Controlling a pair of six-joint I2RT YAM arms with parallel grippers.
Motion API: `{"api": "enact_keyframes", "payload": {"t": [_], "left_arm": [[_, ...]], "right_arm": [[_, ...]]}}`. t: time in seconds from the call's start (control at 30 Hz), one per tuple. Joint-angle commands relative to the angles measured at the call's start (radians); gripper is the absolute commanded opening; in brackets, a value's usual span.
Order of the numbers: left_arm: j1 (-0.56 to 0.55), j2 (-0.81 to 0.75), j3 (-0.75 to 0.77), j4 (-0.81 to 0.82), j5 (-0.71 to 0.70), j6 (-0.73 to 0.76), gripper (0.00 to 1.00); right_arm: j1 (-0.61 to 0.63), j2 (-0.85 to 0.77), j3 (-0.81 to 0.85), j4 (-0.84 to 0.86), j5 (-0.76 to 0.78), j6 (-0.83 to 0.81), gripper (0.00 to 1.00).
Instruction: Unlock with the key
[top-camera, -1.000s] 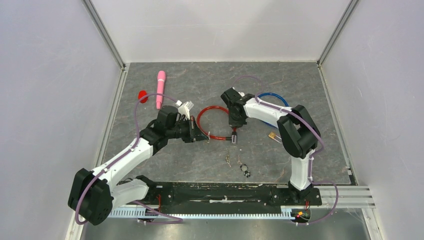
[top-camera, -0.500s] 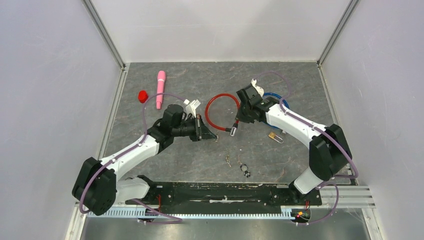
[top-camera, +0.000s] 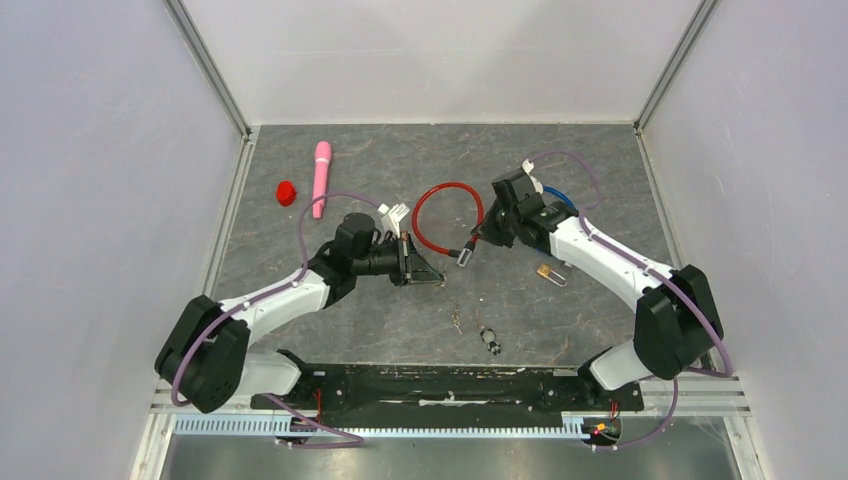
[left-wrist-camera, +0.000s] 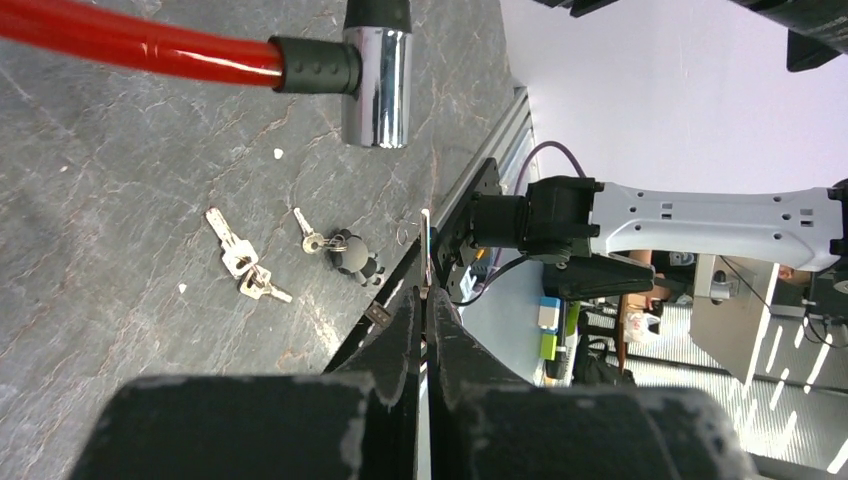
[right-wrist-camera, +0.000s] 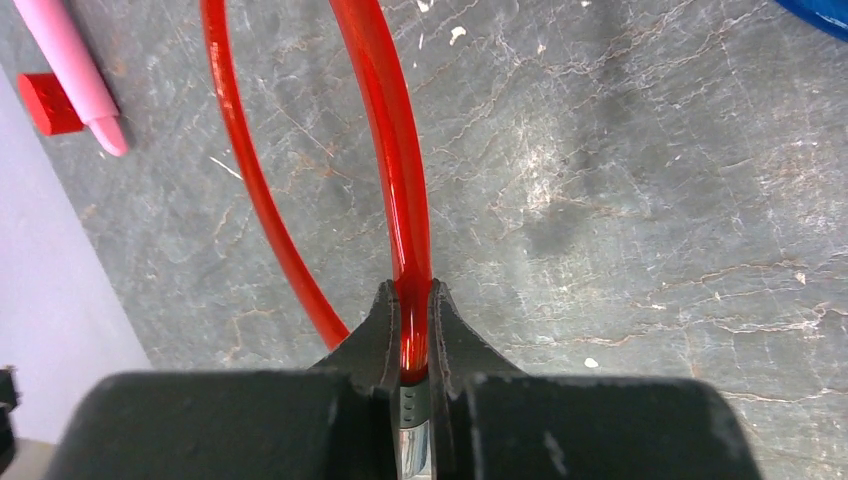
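The right end effector (right-wrist-camera: 412, 300), clamped on the red plastic-coated cable lock (right-wrist-camera: 395, 150) beside its chrome cylindrical barrel (left-wrist-camera: 377, 85), has swung it rightward, and the left end effector (left-wrist-camera: 422, 310), pinched on what looks like a thin silver key (left-wrist-camera: 426, 250), has followed, so insertion looks close.

left arm (top-camera: 272, 300) and right arm (top-camera: 600, 258): white shells, black joints; a purple cable (top-camera: 303, 228) loops along each; left gripper (left-wrist-camera: 425, 300) and right gripper (right-wrist-camera: 410, 300) black, blocky, edges scuffed grey

Red cable lock (right-wrist-camera: 393, 150) looped, pinched in right hand (right-wrist-camera: 411, 300); chrome end (left-wrist-camera: 377, 85) free; keys (left-wrist-camera: 240, 265) flat nearby.
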Motion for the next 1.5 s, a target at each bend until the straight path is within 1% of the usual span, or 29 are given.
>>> {"api": "enact_keyframes", "payload": {"t": [0.0,0.1,0.27,0.37,0.57,0.67,0.93,1.07,1.27,1.47], "left_arm": [[-0.007,0.037,-0.019,0.144,0.064,-0.077,0.02],[-0.014,0.057,-0.026,0.183,0.072,-0.092,0.02],[-0.017,0.091,-0.066,0.321,0.077,-0.165,0.02],[-0.017,0.111,-0.083,0.376,0.08,-0.196,0.02],[-0.017,0.126,-0.109,0.436,0.08,-0.236,0.02],[-0.016,0.133,-0.127,0.492,0.08,-0.275,0.02],[-0.019,0.191,-0.23,0.847,0.027,-0.487,0.02],[-0.021,0.229,-0.279,1.029,-0.005,-0.57,0.02],[-0.023,0.312,-0.304,1.208,-0.02,-0.65,0.02],[-0.031,0.351,-0.3,1.278,-0.018,-0.68,0.02]], "right_arm": [[-0.015,-0.042,0.027,0.054,-0.043,0.05,0.0],[-0.023,-0.044,0.026,0.055,-0.057,0.066,0.0],[-0.03,-0.052,0.019,0.073,-0.114,0.088,0.0],[-0.037,-0.054,0.015,0.086,-0.148,0.098,0.0],[-0.045,-0.059,0.01,0.096,-0.163,0.106,0.0],[-0.044,-0.062,0.003,0.106,-0.177,0.111,0.0],[-0.052,-0.097,-0.051,0.179,-0.219,0.158,0.0],[-0.059,-0.12,-0.081,0.227,-0.24,0.174,0.0],[-0.064,-0.14,-0.098,0.247,-0.248,0.179,0.0],[-0.066,-0.153,-0.107,0.263,-0.256,0.182,0.0]]}}
